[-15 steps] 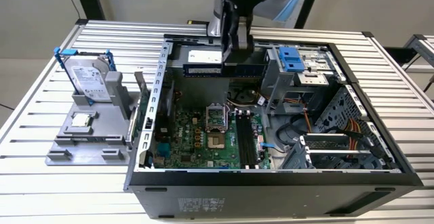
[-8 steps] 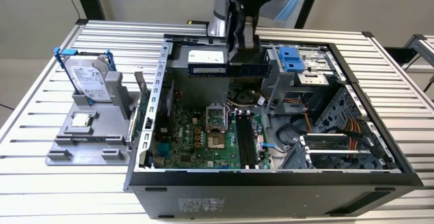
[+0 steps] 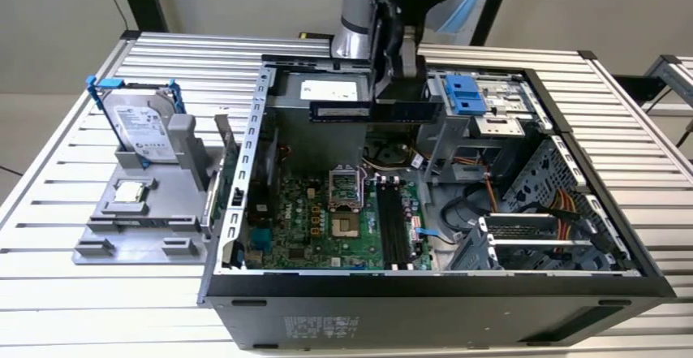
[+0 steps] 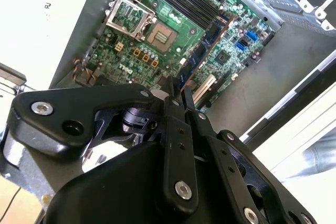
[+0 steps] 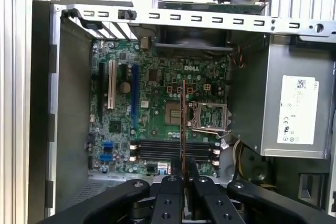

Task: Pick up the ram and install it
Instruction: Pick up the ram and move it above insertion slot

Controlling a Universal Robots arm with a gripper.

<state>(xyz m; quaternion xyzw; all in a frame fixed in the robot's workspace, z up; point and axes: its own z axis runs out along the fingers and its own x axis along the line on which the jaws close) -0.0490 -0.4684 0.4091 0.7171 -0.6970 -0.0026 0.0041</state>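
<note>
A: Start at the exterior view's left. What's on the desk (image 3: 65,309)?

B: A grey holder (image 3: 109,240). The hard drive (image 3: 141,122) stands upright in it and the CPU chip (image 3: 130,192) lies flat in front. Both are well apart from the arm.

A: And the ram?

B: Mid-frame. The ram (image 3: 374,112) hangs level above the far end of the open case (image 3: 433,313), clear of the motherboard (image 3: 314,220). The hand (image 3: 392,98) is clamped on its upper long edge, near the middle. My read is that this leaves the contact edge facing down, unobstructed.

A: Grip confirmed?

B: Yes, in both wrist views. In the first wrist view the hand (image 5: 181,177) pinches flat on the board, and the ram (image 5: 182,124) shows edge-on as a thin line.

A: Room to work?

B: The memory slots (image 3: 392,224) sit empty beside the CPU socket (image 3: 344,191), nearer the case front. The ram lies crosswise to them. Its right end is just beside the blue drive bay (image 3: 468,98). Cables crowd the space further right, so the open space looks to be over the board's middle.
</note>
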